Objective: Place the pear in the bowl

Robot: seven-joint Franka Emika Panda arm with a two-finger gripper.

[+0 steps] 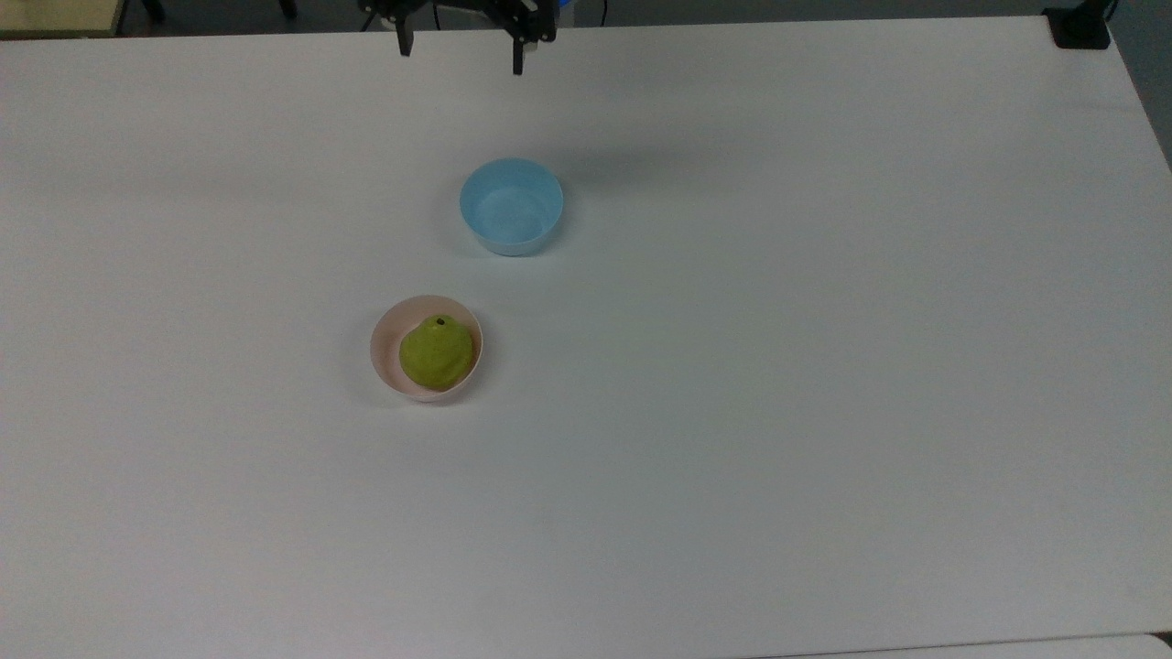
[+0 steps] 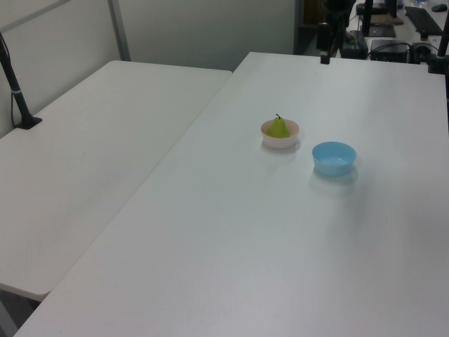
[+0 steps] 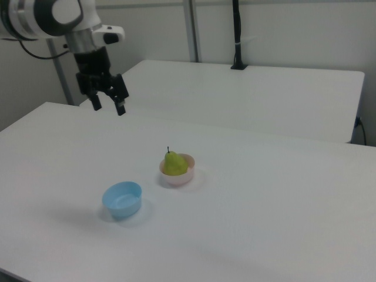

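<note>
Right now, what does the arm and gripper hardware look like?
In the right view the arm has glossy white shells with a dark grey joint cap and a black cable running off behind it. The gripper is all black, a boxy body with two slim black fingers.

The pear (image 1: 437, 352) is showing a bright yellow-green skin, plain all over except for a dark spot at its narrow top, and it is sitting well apart from the gripper (image 3: 108, 104), which is looking black at its fingers under a white wrist with dark grey bands. The bowl (image 1: 384, 361) around the pear is glowing a pale pink, smooth and unpatterned. The other bowl (image 1: 511, 211), lying nearer the gripper, is showing a plain light blue. The table (image 1: 824, 366) beneath is appearing flat white, unmarked.
</note>
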